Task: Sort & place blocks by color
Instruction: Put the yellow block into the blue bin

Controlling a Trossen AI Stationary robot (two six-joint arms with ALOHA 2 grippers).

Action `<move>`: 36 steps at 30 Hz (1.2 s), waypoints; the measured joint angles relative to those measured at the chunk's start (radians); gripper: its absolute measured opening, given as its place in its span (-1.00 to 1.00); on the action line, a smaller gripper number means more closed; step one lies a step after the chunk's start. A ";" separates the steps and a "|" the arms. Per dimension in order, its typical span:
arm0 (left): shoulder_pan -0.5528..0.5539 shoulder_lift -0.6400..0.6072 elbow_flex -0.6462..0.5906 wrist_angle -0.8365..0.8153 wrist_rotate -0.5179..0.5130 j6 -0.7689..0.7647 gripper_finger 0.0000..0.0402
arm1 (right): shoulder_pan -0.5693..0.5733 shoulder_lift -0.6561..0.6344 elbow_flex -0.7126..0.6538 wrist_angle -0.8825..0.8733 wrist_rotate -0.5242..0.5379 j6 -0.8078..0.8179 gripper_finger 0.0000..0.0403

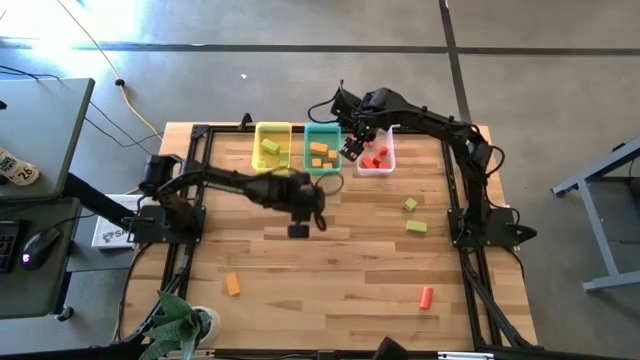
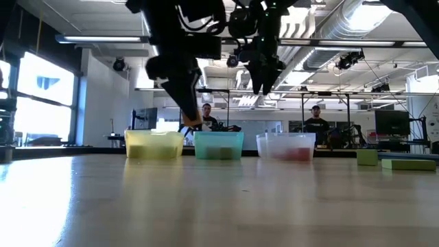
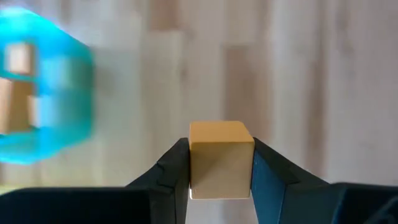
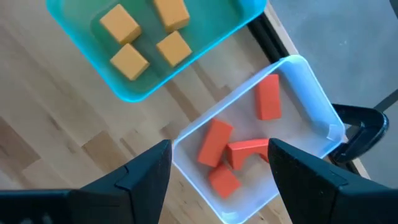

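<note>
My left gripper (image 3: 221,163) is shut on a small orange block (image 3: 221,146) and hangs over the table just near of the teal bin (image 1: 321,150), also in the high view (image 1: 303,205). My right gripper (image 4: 221,148) is open and empty above the clear bin (image 4: 311,87), which holds several red blocks (image 4: 214,142). The teal bin (image 4: 74,56) holds several orange blocks (image 4: 129,61). The yellow bin (image 1: 272,147) holds light green pieces. Two green blocks (image 1: 411,204) (image 1: 416,227), an orange block (image 1: 233,284) and a red block (image 1: 426,296) lie loose on the table. My left gripper pinches the orange block by two opposite side faces (image 3: 194,163), one finger (image 3: 174,168) on each side. The fingers come from above, pointing down. The block is lifted clear of the table and sits level between them.
The three bins stand side by side along the table's far edge (image 2: 219,145). The right gripper hangs over the far middle, the left one over the middle of the table. The near half of the wooden table holds only the loose blocks. A plant (image 1: 180,325) sits at the near left corner. People stand beyond the table.
</note>
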 joint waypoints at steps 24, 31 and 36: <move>0.441 -0.025 0.000 0.301 0.187 0.347 -0.51 | -0.035 0.000 0.002 -0.016 -0.002 0.207 0.26; 0.514 -0.012 0.000 0.368 0.224 0.349 -0.51 | 0.009 0.000 0.002 -0.028 -0.027 0.294 0.26; 0.528 -0.011 0.000 0.377 0.218 0.374 -0.27 | 0.045 0.000 0.001 -0.066 -0.027 0.355 0.26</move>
